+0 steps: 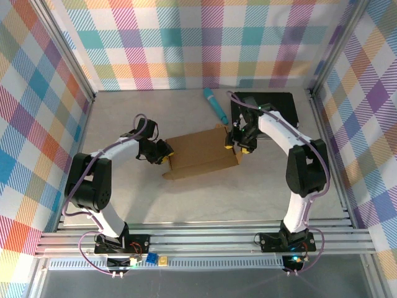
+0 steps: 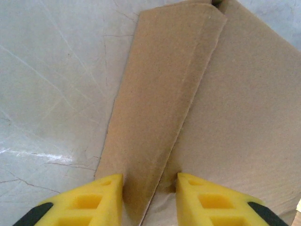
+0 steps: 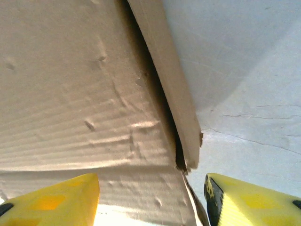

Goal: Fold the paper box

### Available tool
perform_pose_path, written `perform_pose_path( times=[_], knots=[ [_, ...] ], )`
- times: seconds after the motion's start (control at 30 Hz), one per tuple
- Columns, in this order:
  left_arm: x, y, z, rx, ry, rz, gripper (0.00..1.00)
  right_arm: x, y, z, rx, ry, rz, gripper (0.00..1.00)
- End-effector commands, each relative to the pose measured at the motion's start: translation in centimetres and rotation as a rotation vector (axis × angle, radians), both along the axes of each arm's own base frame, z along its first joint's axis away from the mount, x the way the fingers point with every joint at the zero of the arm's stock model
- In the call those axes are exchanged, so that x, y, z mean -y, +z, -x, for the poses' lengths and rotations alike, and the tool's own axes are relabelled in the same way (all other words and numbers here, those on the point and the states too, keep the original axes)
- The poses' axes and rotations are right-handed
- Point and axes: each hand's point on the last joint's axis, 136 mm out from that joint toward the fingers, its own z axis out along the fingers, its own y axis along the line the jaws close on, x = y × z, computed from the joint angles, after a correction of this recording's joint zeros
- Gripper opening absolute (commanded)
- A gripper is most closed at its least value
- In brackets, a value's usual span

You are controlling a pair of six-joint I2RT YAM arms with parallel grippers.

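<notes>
The paper box is a brown cardboard mailer lying mid-table, with a raised flap at each end. My left gripper is at its left end. In the left wrist view the yellow fingers stand partly open over the narrow folded flap, so the left gripper is not yet shut on the box. My right gripper is at the right end. In the right wrist view it stands open, straddling the box corner, with its right finger apart from the side flap.
A teal pen lies just behind the box. A black rectangular case sits at the back right under the right arm. Plaid walls enclose the table on three sides. Bare tabletop lies in front of the box.
</notes>
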Motion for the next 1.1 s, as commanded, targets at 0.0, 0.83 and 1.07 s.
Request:
perform_pose_path(
  times=[0.0, 0.83, 1.07],
  knots=[
    [-1.4, -1.8, 1.6, -0.060, -0.025, -0.103, 0.27, 0.8, 1.5, -0.2, 0.028, -0.008, -0.061, 0.61],
    [-4.1, -1.4, 1.0, 0.062, -0.151, -0.003, 0.12, -2.6, -2.4, -4.6, 0.035, 0.099, -0.416, 0.69],
    [-5.6, -1.7, 1.9, 0.096, -0.209, 0.021, 0.10, -3.0, -2.5, -5.6, 0.072, 0.129, -0.440, 0.77]
  ],
)
